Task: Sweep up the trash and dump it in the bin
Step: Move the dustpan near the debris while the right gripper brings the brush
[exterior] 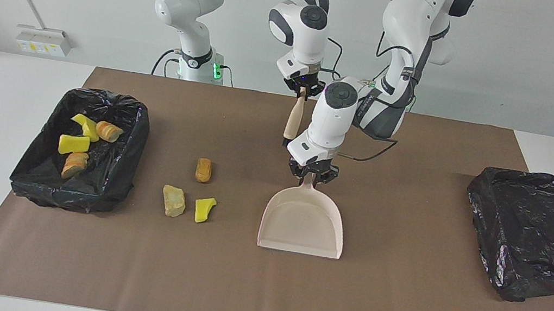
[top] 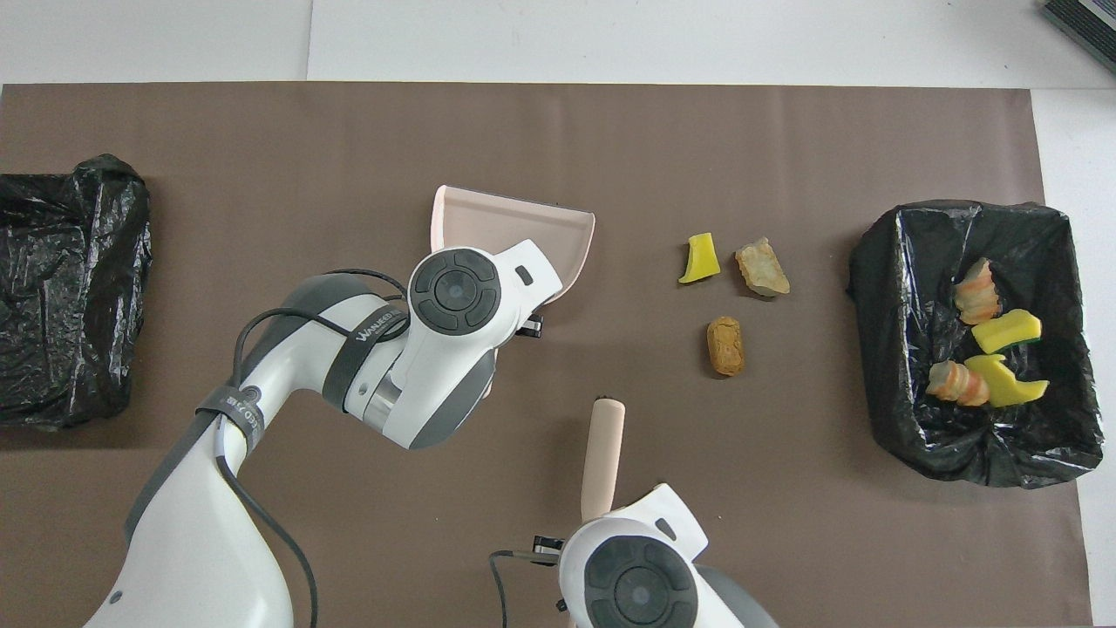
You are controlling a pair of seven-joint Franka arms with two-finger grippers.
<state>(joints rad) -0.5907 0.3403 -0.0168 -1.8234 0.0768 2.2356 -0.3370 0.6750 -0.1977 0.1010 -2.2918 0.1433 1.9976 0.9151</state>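
Facing view: left tool [exterior: 312, 175] clamps the dustpan [exterior: 303, 225] handle; right tool [exterior: 302, 90] grips a brush handle [exterior: 293, 117]. Loose trash [exterior: 203, 170] lies on the desk beside the dustpan, toward the right arm's end.
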